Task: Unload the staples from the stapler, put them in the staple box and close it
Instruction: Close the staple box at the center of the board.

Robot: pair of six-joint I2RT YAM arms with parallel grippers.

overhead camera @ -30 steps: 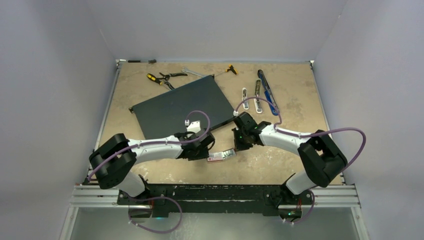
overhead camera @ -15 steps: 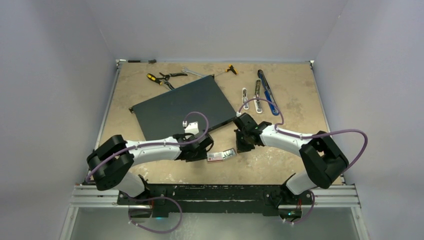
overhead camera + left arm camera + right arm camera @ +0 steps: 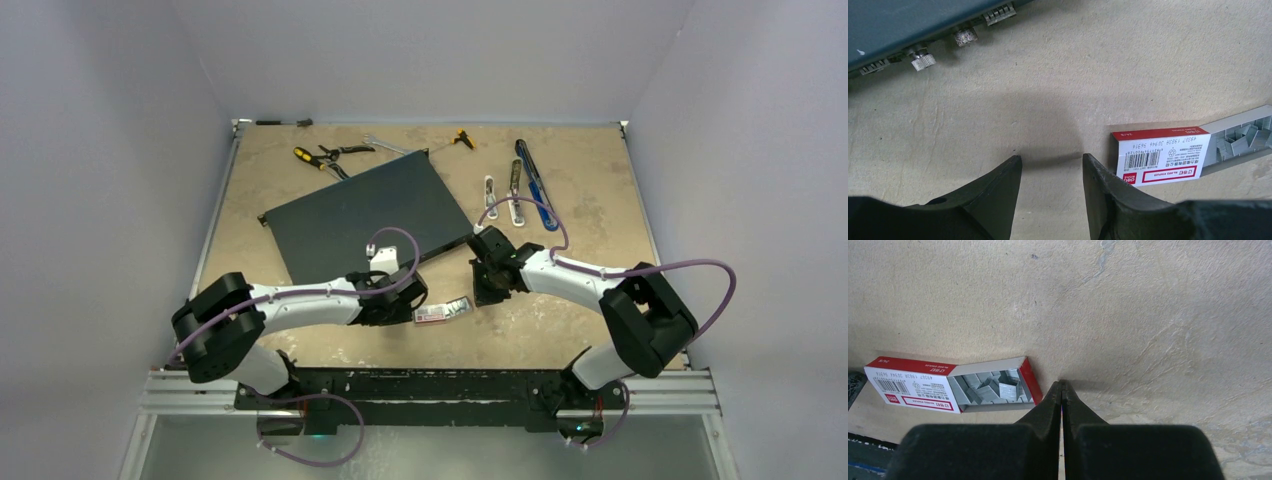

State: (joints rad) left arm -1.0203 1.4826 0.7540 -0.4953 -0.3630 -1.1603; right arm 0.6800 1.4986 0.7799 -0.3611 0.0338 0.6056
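Observation:
A red-and-white box (image 3: 443,311) lies on the table between my two grippers, its tray slid out to the right. Loose silvery staples (image 3: 993,387) lie in that tray, which also shows at the right edge of the left wrist view with its staples (image 3: 1243,137). My left gripper (image 3: 408,303) (image 3: 1052,159) is open just left of the box, low over bare table, with nothing between its fingers. My right gripper (image 3: 488,290) (image 3: 1062,384) is shut, tips down on the table just right of the tray. A long blue-and-black stapler (image 3: 535,185) lies far off at the back right.
A dark flat panel (image 3: 365,215) with thumbscrews (image 3: 923,60) on its edge lies behind the left gripper. Two pale oblong pieces (image 3: 503,197) lie beside the stapler. Yellow-handled pliers (image 3: 320,155), a wrench (image 3: 385,145) and a screwdriver (image 3: 462,137) line the far edge.
The left arm has drawn slightly back toward the near left, its jaws at about the same width. The right gripper and the box have hardly moved.

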